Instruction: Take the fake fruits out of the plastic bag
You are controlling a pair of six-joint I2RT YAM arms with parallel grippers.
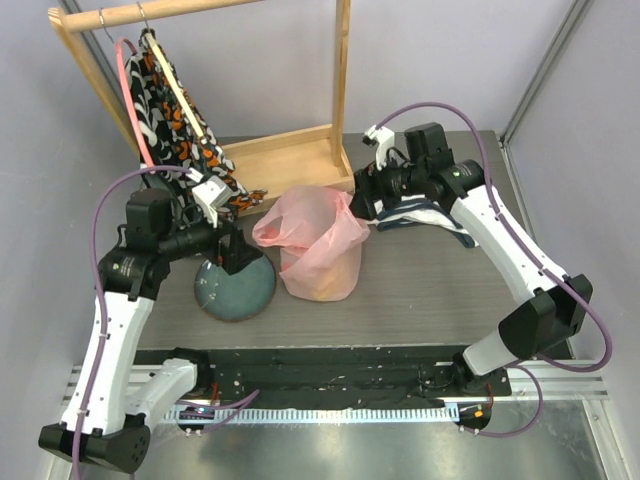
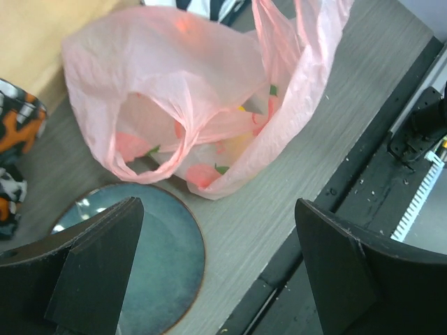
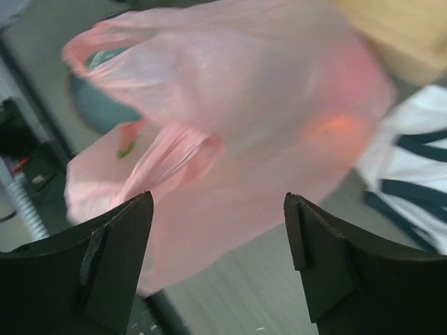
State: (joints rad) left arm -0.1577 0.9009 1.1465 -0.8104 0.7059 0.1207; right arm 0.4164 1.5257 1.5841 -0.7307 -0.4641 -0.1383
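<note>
The pink plastic bag [image 1: 315,245] stands on the table, handles up and mouth loosely open. It also shows in the left wrist view [image 2: 195,91] and, blurred, in the right wrist view [image 3: 265,105]. The fake fruits [image 2: 202,173] show only as dim reddish and yellowish shapes with green stems through the plastic. My left gripper [image 1: 235,255] is open and empty above the plate, left of the bag; its jaws [image 2: 220,209] stand wide apart. My right gripper [image 1: 365,200] is open and empty at the bag's upper right, close to a handle; its jaws [image 3: 220,202] stand wide apart.
A dark teal plate [image 1: 235,290] lies left of the bag, also in the left wrist view [image 2: 154,258]. A white-and-navy cloth [image 1: 430,215] lies under the right arm. A wooden rack [image 1: 290,155] with a hanging patterned cloth [image 1: 175,100] stands behind. A black rail [image 1: 330,365] edges the table's front.
</note>
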